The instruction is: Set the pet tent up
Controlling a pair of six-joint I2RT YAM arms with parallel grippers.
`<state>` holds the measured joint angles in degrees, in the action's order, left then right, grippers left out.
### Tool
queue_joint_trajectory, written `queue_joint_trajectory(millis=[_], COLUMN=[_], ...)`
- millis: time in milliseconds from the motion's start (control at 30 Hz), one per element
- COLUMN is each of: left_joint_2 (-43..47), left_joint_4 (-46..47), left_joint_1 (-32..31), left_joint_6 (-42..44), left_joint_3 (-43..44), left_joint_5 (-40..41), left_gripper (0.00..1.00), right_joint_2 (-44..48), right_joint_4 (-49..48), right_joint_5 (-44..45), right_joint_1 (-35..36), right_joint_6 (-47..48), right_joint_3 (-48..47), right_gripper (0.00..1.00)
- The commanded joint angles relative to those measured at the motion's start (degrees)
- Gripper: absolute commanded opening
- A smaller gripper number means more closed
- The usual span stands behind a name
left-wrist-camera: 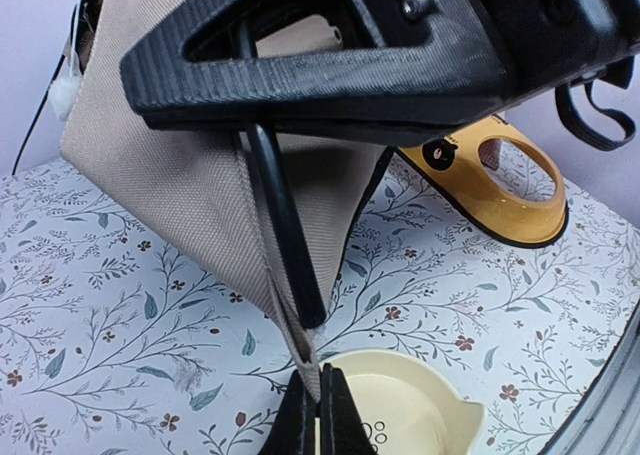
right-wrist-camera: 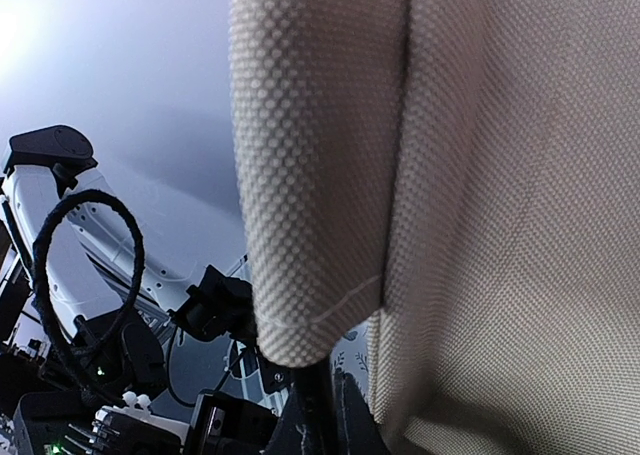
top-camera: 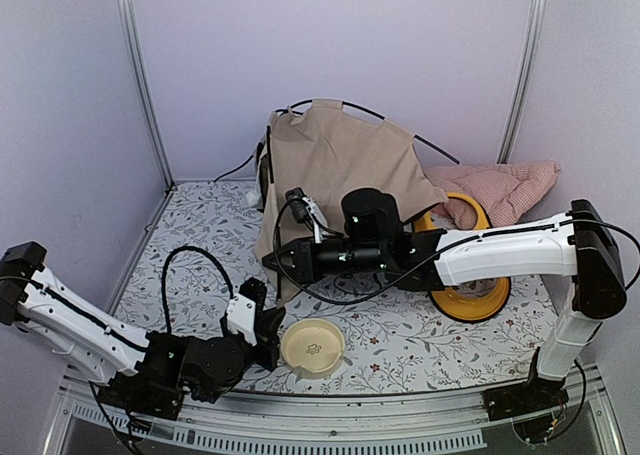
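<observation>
- The pet tent (top-camera: 335,165) is seen toward the back middle of the table (top-camera: 190,245), only partly raised: its tan fabric hangs in loose folds, and thin black poles arch out of its top.
- The near-left lower corner of the tent is lifted clear of the tabletop and tapers to a narrow fabric tip pointing downward.
- A black pole (left-wrist-camera: 285,225) runs along that corner's edge, from the tip up into the jaws above it.
- The right gripper (top-camera: 272,260) is clenched on this pole just above the corner. In the right wrist view the dark rod is seen between the closed fingertips, with the woven fabric draped close in front.
- The left gripper (left-wrist-camera: 318,415) is held directly beneath the fabric tip, its fingers pressed together. The tip meets them, but whether any cloth is pinched cannot be told.
- A cream bowl (top-camera: 312,347) sits on the table just beside the left gripper, near the front edge.
- A yellow feeder tray (top-camera: 470,300) lies to the right of the tent, partly covered by the right arm.
- A pink checked cushion (top-camera: 505,190) rests behind the tray, touching the tent's right side.
</observation>
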<state>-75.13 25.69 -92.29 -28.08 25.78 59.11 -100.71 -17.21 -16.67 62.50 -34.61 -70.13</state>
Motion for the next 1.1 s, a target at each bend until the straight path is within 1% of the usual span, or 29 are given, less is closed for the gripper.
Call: queue_joint_trajectory(millis=[0,533,1067], left_joint_2=[-0.25,-1.87,-0.94], left_joint_4=[-4.33,-3.90,-4.04], left_joint_1=[-7.79,-7.77,-7.81], left_joint_6=[1.28,1.49,1.97], left_joint_3=[-1.96,-1.69,-1.78], left_joint_5=[-15.84,-16.73,-16.60], left_gripper=[0.00,0.00,0.00], right_joint_2=[0.27,1.83,-0.32], right_joint_4=[-13.71,-13.77,-12.95], right_joint_5=[17.19,16.77,17.19], right_joint_1=[-6.65,-5.31,-5.16], right_joint_6=[-1.37,-1.34,-1.16], right_joint_3=[-4.66,-4.95,-4.88], right_gripper=[0.00,0.00,0.00])
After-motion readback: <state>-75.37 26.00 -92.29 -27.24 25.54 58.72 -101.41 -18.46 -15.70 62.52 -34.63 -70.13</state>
